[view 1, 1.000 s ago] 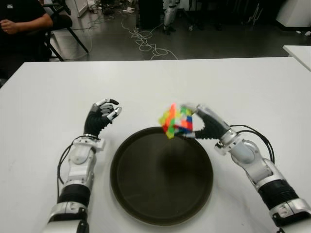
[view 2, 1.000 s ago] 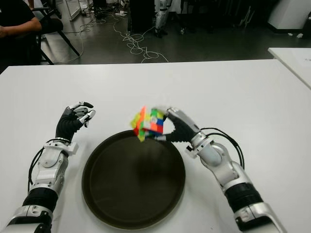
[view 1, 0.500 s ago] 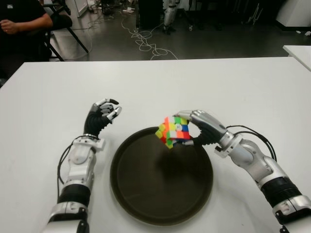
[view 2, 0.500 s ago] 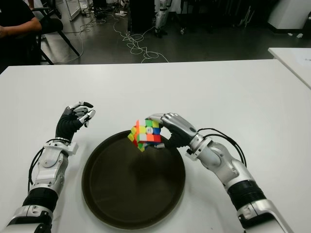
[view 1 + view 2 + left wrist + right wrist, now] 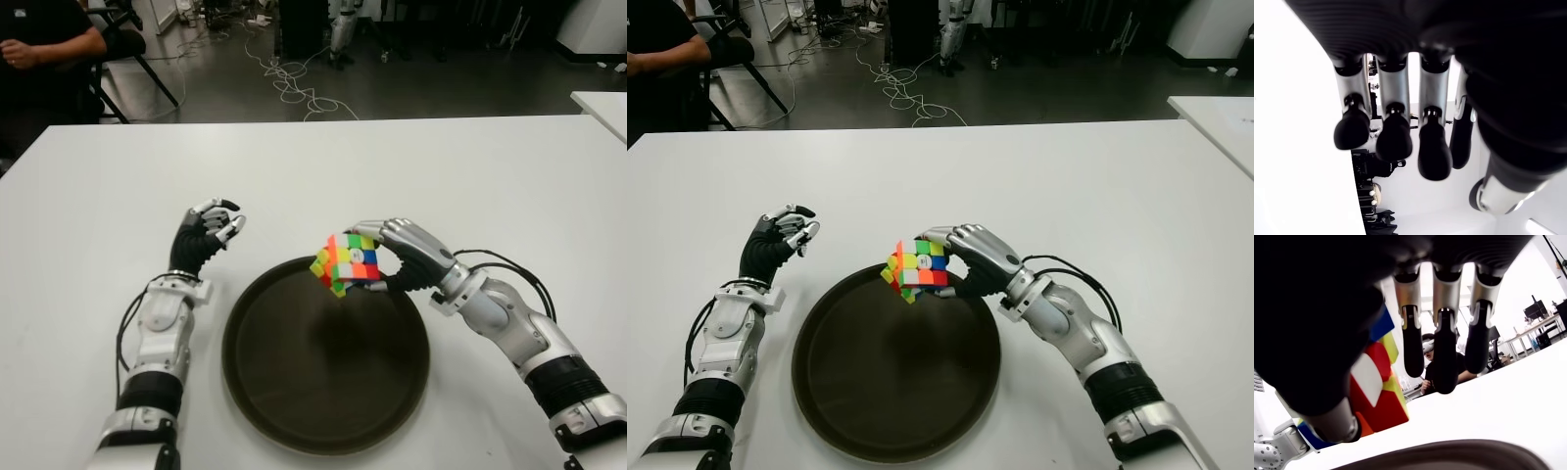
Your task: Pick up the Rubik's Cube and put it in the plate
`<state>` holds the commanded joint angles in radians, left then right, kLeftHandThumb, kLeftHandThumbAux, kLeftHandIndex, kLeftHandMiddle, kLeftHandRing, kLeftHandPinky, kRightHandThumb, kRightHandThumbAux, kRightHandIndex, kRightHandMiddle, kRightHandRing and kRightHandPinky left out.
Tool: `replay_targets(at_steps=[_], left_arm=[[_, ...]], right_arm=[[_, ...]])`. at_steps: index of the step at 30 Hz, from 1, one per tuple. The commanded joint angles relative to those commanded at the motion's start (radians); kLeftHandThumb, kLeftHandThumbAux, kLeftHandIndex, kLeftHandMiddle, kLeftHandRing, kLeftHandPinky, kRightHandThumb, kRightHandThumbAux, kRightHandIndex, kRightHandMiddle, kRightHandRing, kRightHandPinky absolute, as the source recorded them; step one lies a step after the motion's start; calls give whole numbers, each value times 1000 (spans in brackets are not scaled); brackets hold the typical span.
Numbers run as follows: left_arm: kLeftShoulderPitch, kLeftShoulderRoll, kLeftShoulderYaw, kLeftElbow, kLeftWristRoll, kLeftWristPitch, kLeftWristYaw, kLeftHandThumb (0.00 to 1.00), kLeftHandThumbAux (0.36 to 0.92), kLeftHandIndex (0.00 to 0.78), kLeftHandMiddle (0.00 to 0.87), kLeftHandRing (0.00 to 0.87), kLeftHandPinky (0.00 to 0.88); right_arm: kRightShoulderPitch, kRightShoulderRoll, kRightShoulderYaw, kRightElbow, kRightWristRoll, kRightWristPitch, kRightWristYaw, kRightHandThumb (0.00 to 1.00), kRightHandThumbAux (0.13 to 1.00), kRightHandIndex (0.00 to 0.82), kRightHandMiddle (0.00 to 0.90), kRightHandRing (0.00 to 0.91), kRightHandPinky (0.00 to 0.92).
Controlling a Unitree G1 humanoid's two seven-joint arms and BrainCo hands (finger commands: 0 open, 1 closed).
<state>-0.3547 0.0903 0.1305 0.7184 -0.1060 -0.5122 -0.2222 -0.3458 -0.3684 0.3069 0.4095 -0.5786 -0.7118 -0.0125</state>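
rubik's cube (image 5: 345,262) with bright red, green, yellow, orange, blue and white squares is in my right hand (image 5: 407,257). my silver and black fingers (image 5: 1445,352) curl over the top of it and my thumb is pressed on its side, so it is held tight. the cube is tilted, with one corner pointing down. it is up in the air, just over the far edge of the round dark brown plate (image 5: 294,411). it does not touch the plate.

the plate lies flat on the big white table (image 5: 490,176), right in front of me, between my two arms. my right hand reaches in over the plate's rim from the right side. black wires (image 5: 1087,289) loop beside my right wrist.

my left hand (image 5: 204,238) is to the left of the plate, near its far left edge, and apart from it. its fingers (image 5: 1393,137) are curled well in toward the thumb, and it holds nothing.

far off, past the table, the floor is dark grey with a tangle of white cables (image 5: 294,83) on it. a person in a black top (image 5: 39,39) sits on a chair at the far left corner.
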Motion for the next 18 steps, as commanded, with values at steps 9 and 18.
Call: replay_targets(at_steps=[9, 18], left_arm=[[2, -1, -5, -7, 6, 8, 7, 689, 717, 434, 763, 766, 742], [4, -4, -10, -18, 9, 19, 17, 689, 717, 434, 757, 767, 746]], right_arm=[[-5, 1, 5, 7, 15, -39, -6, 693, 739, 410, 416, 434, 417], [-17, -5, 25, 58, 78, -60, 82, 90, 654, 54, 30, 29, 22]])
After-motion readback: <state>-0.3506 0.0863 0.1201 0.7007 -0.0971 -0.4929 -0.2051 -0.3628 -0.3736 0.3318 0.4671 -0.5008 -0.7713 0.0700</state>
